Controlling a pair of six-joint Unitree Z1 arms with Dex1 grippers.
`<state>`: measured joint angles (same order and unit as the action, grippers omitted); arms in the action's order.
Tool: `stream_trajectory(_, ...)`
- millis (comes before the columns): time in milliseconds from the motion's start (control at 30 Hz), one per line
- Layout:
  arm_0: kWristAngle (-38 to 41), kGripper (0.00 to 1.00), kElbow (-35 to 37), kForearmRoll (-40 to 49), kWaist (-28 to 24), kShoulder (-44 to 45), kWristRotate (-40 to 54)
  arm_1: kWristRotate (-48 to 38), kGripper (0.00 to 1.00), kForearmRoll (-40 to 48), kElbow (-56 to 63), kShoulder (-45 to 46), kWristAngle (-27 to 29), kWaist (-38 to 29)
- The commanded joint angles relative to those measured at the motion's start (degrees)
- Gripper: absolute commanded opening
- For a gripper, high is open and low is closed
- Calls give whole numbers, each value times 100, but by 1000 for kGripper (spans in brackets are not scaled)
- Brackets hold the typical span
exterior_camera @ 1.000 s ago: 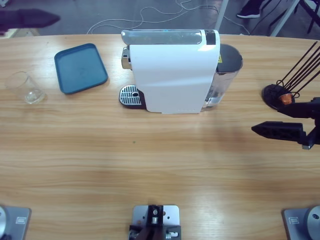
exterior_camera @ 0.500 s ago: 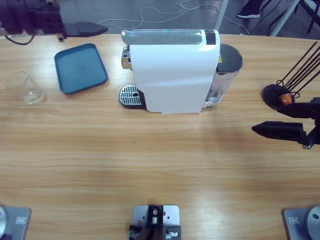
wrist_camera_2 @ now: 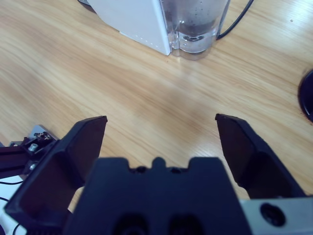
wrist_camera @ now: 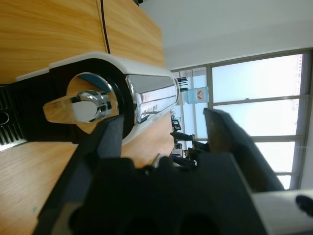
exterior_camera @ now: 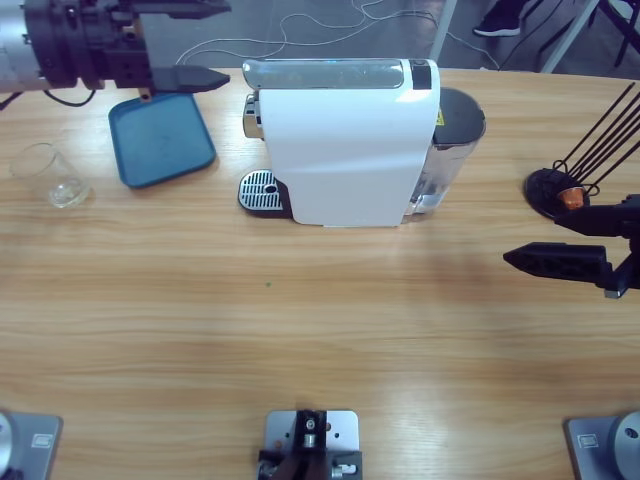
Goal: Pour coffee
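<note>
Coffee: none that I can make out; the small clear drinking glass (exterior_camera: 50,175) at the table's left end looks bare apart from glints at its base.
Glass position: on the long wooden table (exterior_camera: 320,330), just left of the flat blue plastic tray (exterior_camera: 160,135), well apart from both my grippers.
Left gripper (exterior_camera: 205,45): over the tray's far edge, jaws spread wide, nothing between them, aimed at the white glossy coffee machine (exterior_camera: 345,140).
Left wrist view only: the chrome spout (wrist_camera: 85,105) in the machine's black recess, and bright windows beyond.
Right gripper (exterior_camera: 540,250): at the right edge, jaws wide apart, holding nothing.
Right wrist view: the machine's clear water tank (wrist_camera_2: 195,24).
High view: round perforated drip grille (exterior_camera: 260,187); black wire stand (exterior_camera: 565,190) holding a small orange capsule (exterior_camera: 571,198).
</note>
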<state>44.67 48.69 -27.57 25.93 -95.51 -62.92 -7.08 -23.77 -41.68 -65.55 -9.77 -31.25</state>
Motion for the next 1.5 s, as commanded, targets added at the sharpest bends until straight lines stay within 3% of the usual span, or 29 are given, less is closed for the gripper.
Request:
stream_trajectory(33,77,692,-179,-242,139,-447,-124,-4,954,48,178,-1,89,23)
stream_trajectory(533,86,667,-91,-444,140,-565,-170,-4,954,48,178,-54,88,23)
stream_trajectory(567,86,566,-88,-481,149,-565,-183,-4,954,48,178,-56,88,23)
stream_trajectory(667,86,415,-46,-556,186,-563,-241,-4,954,48,178,-63,81,23)
stream_trajectory(700,88,309,-24,-569,204,-560,-248,-4,954,48,178,-63,84,23)
stream_trajectory(767,102,252,-17,-660,242,-558,-248,-4,954,48,172,-82,86,23)
stream_trajectory(800,104,125,-17,-701,265,-565,-248,-4,954,48,169,-98,82,23)
stream_trajectory(900,111,0,-31,-785,290,-583,-248,-4,932,48,164,-123,81,23)
stream_trajectory(1133,141,0,32,-1316,381,-544,-256,-4,931,48,160,-151,81,23)
stream_trajectory(1433,-148,0,238,-1080,427,-73,-79,-4,931,41,151,-147,81,23)
stream_trajectory(1467,-237,47,269,-878,425,47,39,-4,931,39,151,-138,81,23)
stream_trajectory(1500,-341,337,327,-616,427,187,178,-4,933,39,151,-126,81,21)
